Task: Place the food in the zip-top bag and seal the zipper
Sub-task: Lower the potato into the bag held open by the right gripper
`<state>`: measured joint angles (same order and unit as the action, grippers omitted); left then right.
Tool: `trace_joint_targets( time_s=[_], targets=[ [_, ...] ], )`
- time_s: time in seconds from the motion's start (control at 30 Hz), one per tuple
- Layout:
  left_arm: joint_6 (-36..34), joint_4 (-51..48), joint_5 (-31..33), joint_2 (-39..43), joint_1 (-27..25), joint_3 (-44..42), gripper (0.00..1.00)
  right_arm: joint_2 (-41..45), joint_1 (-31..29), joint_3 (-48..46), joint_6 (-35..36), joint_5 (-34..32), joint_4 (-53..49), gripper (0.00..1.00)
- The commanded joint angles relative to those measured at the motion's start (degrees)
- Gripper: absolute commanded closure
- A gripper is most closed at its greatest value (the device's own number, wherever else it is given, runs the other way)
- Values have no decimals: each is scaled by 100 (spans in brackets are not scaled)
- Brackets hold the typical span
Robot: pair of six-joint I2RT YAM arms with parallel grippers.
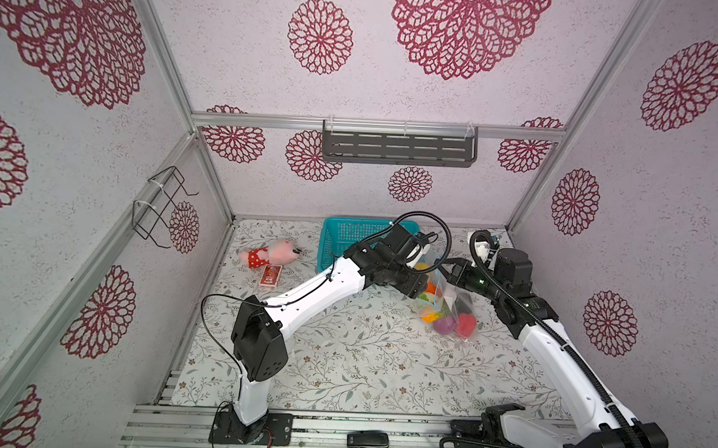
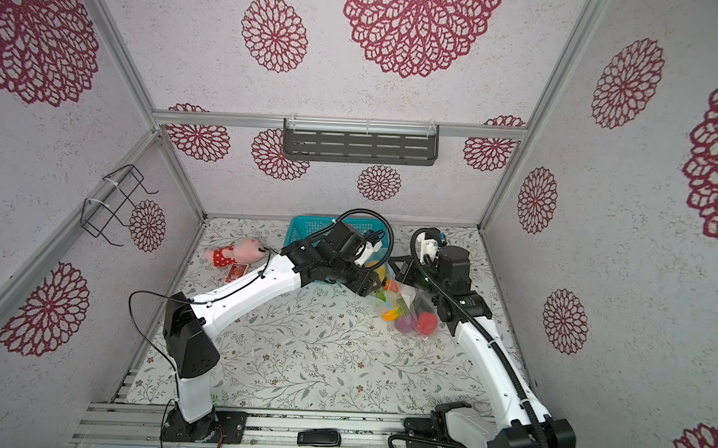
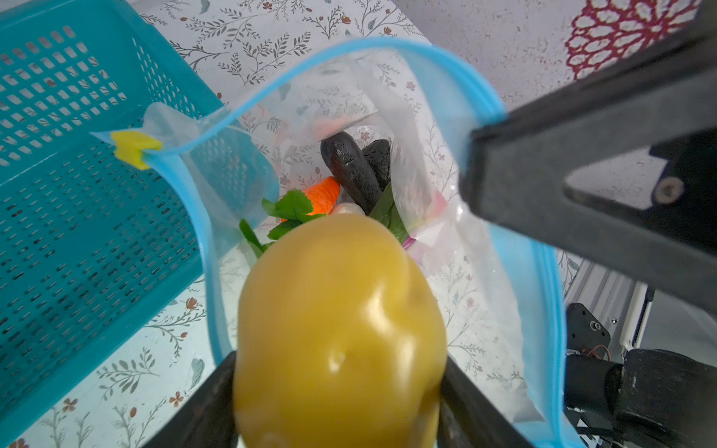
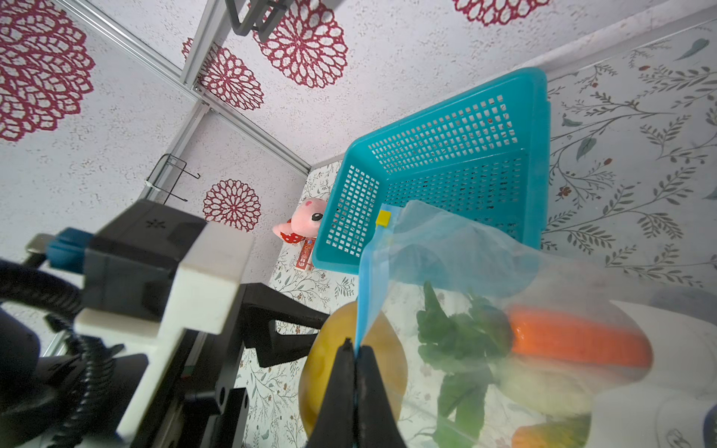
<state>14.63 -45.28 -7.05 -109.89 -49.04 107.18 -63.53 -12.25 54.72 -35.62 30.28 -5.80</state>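
My left gripper is shut on a yellow potato and holds it in the open mouth of the zip-top bag. The light-blue zipper gapes in a wide loop, with its yellow slider at one end. Down inside lie a dark eggplant, a carrot and green leaves. My right gripper is shut on the zipper and holds that edge up. In both top views the bag hangs between the grippers, with a red pepper and a purple onion at its bottom.
A teal mesh basket stands right behind the bag against the back wall. A pink plush toy and a small red box lie at the back left. A grey shelf hangs on the back wall.
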Motion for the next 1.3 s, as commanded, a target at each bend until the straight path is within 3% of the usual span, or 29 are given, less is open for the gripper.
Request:
trace_joint_targets(
  time_s=[0.0,0.6,1.27],
  targets=[
    [-39,76,-18,-60,-17,25,49,197,17,48,-38,57,238,99],
    [-44,7,52,-111,-16,82,42,192,20,13,-38,57,265,99],
    [-110,-236,668,-453,-50,84,42,104,21,-49,-46,65,360,99]
  ],
)
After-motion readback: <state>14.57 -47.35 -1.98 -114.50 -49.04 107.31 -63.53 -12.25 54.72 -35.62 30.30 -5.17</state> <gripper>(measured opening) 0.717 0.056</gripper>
